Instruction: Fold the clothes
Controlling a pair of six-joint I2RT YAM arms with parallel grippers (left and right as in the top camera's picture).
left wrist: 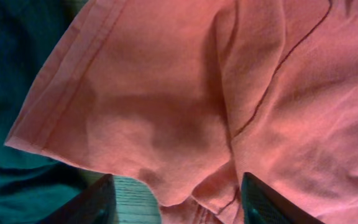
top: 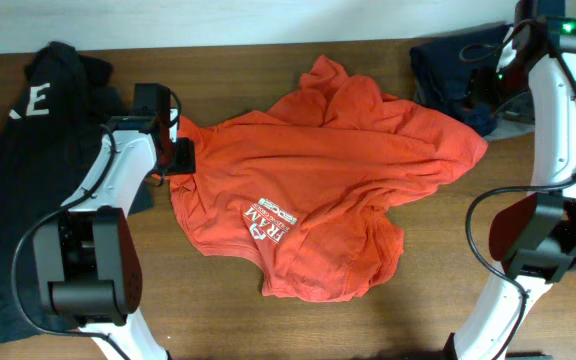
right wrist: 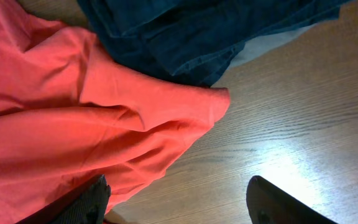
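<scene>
At the far left, a dark garment (top: 28, 150) with white lettering ran off the edge of the wooden table (top: 448, 250), its print only partly readable. Beside it, the left gripper (left wrist: 176, 205) sat at the left edge of the orange-red T-shirt (top: 338, 170), jaws apart, with a stitched hem and a bunch of fabric lying in the gap. The wrist view was too close to show whether either fingertip (left wrist: 89, 202) touched the cloth.

The T-shirt lay crumpled at mid-table, its long axis running left to right and rising slightly toward the far right corner. A small white logo (top: 268, 220) faced up near the front left. Folds hid the neck and sleeves, so which way the shirt pointed could not be made out.

At the right, the shirt's tip met a heap of dark blue clothing (top: 458, 75), partly covered by the arm. The right gripper (right wrist: 179, 208) hung over that corner, fingers (right wrist: 278, 205) spread wide, holding nothing.
</scene>
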